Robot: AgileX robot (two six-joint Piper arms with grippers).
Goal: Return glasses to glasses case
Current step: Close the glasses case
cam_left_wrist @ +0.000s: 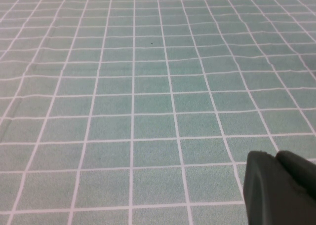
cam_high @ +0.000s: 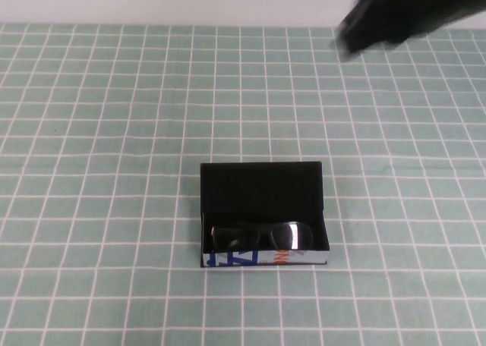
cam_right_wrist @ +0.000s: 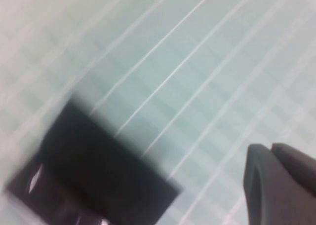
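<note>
The black glasses case [cam_high: 263, 213] stands open on the green checked cloth in the middle front, lid tilted back, white printed strip facing me. The dark-framed glasses [cam_high: 262, 237] lie inside its tray. The case also shows blurred in the right wrist view [cam_right_wrist: 98, 180]. My right gripper [cam_high: 395, 20] is a dark blur high at the back right, well away from the case; in its wrist view the fingers [cam_right_wrist: 281, 185] lie together, empty. My left gripper [cam_left_wrist: 279, 190] is out of the high view; its fingers lie together over bare cloth, holding nothing.
The green checked tablecloth [cam_high: 114, 133] covers the whole table. A white wall [cam_high: 152, 1] runs along the back edge.
</note>
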